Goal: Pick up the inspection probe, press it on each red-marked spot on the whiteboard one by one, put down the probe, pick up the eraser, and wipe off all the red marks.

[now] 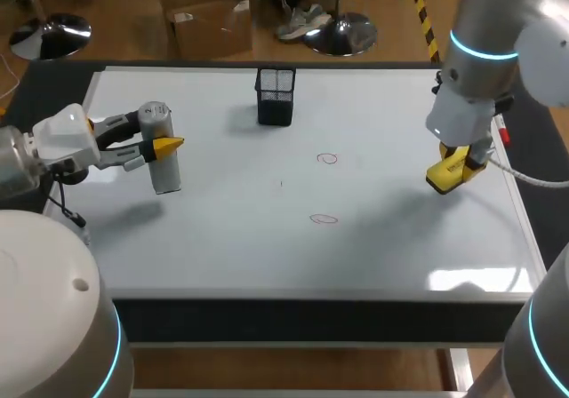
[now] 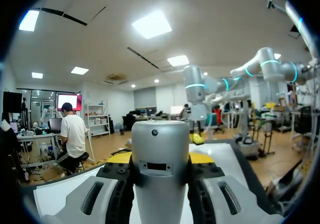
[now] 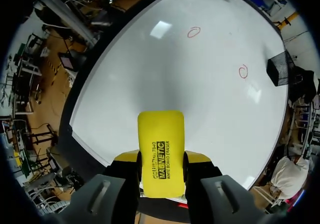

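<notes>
With the left gripper (image 1: 162,147) pinching the upright probe (image 1: 165,174) at the whiteboard's (image 1: 382,256) left and the right gripper (image 3: 161,170) pinching the eraser (image 3: 160,144) near its right edge, the right arm should probably lay the eraser flat and sweep fully across the far red mark (image 1: 327,159), then the near red mark (image 1: 324,219).

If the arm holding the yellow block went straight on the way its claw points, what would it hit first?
Probably bare whiteboard: the right gripper points down at it, so the eraser it grips would touch first, short of the red marks. Depth is hard to judge.
</notes>
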Controlling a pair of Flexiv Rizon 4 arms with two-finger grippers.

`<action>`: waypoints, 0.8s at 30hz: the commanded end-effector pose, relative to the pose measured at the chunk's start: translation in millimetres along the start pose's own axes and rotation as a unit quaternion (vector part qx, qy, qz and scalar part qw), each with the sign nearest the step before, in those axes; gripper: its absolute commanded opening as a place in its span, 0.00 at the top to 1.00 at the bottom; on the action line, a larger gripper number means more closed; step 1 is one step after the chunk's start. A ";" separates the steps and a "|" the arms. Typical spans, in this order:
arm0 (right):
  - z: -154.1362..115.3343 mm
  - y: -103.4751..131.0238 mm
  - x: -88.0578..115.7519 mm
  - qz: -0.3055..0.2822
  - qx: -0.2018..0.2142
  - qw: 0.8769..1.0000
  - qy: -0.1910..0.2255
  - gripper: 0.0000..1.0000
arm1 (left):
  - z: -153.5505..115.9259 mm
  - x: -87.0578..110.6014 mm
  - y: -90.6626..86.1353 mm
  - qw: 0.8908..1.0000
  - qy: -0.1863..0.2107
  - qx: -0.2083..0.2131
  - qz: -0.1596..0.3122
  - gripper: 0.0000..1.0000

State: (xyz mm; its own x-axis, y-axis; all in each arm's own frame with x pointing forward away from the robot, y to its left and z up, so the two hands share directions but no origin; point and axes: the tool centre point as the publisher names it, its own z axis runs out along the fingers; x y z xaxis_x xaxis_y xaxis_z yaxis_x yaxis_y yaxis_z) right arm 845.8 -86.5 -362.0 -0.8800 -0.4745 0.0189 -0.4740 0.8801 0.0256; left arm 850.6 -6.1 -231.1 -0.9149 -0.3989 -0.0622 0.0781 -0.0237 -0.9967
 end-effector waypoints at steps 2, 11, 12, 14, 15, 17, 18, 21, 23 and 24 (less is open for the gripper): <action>-1.6 -2.1 2.1 -0.005 -0.004 1.000 -0.005 1.00 | 0.0 0.4 -1.3 1.000 0.000 0.000 0.000 1.00; -2.0 -3.1 1.3 -0.010 -0.010 1.000 0.000 1.00 | 0.0 0.4 -1.3 1.000 0.000 0.000 0.000 1.00; -2.0 -3.1 1.3 -0.010 -0.010 1.000 0.000 1.00 | 0.0 0.4 -1.3 1.000 0.000 0.000 0.000 1.00; -2.0 -3.1 1.3 -0.010 -0.010 1.000 0.000 1.00 | 0.0 0.4 -1.3 1.000 0.000 0.000 0.000 1.00; -2.0 -3.1 1.3 -0.010 -0.010 1.000 0.000 1.00 | 0.0 0.4 -1.3 1.000 0.000 0.000 0.000 1.00; -2.0 -3.1 1.3 -0.010 -0.010 1.000 0.000 1.00 | 0.0 0.4 -1.3 1.000 0.000 0.000 0.000 1.00; -2.0 -3.1 1.3 -0.010 -0.010 1.000 0.000 1.00 | 0.0 0.4 -1.3 1.000 0.000 0.000 0.000 1.00; -2.0 -3.1 1.3 -0.010 -0.010 1.000 0.000 1.00 | 0.0 0.4 -1.3 1.000 0.000 0.000 0.000 1.00; -2.0 -3.1 1.3 -0.010 -0.010 1.000 0.000 1.00 | 0.0 0.4 -1.3 1.000 0.000 0.000 0.000 1.00; -2.0 -3.1 1.3 -0.010 -0.010 1.000 0.000 1.00 | 0.0 0.4 -1.3 1.000 0.000 0.000 0.000 1.00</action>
State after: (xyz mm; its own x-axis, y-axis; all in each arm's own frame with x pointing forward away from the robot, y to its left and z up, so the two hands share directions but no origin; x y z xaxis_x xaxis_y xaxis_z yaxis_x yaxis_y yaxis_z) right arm 845.3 -89.5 -360.1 -0.8709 -0.4911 0.0168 -0.4899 0.8705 0.0477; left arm 850.6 -6.1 -231.1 -0.9149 -0.3989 -0.0622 0.0781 -0.0236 -0.9967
